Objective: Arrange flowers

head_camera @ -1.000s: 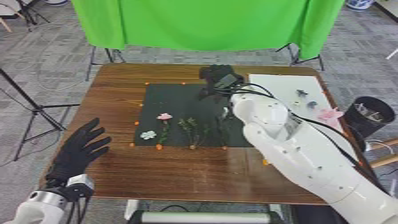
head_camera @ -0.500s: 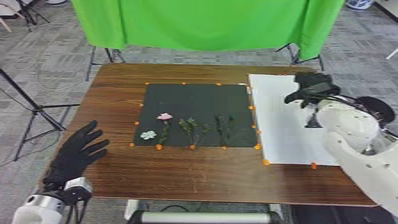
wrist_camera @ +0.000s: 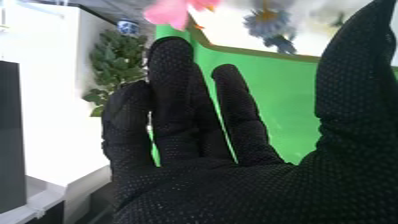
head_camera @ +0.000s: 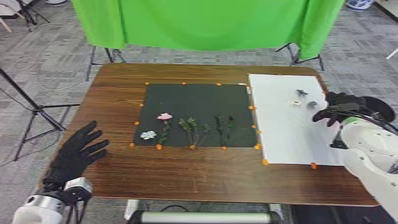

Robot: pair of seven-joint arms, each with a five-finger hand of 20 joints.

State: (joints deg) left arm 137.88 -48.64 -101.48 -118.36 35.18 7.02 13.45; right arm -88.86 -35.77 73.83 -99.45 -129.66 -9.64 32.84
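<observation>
In the head view, my right hand (head_camera: 341, 109) is over the right edge of the white sheet (head_camera: 289, 135). Small grey-blue flowers (head_camera: 302, 93) and a white one (head_camera: 297, 102) lie on that sheet. On the black sheet (head_camera: 182, 97) are a pink flower (head_camera: 164, 116), a white flower (head_camera: 147, 135) and several green stems (head_camera: 188, 126). My left hand (head_camera: 75, 152) is open near the table's left edge. Up close in the right wrist view, the right hand (wrist_camera: 222, 192) has straight, spread fingers, with a pink flower (wrist_camera: 167, 12) and a blue-grey flower (wrist_camera: 266, 24) beyond them.
The brown table (head_camera: 178, 175) has orange markers (head_camera: 266, 162) along the sheets' edges. A dark bin (head_camera: 382, 107) stands off the table's right side, beside my right hand. A green cloth (head_camera: 213, 27) hangs behind the table.
My right hand has swung from the black sheet's far right corner across the white sheet to its right edge, uncovering the small flowers there. The left hand has stayed nearly still.
</observation>
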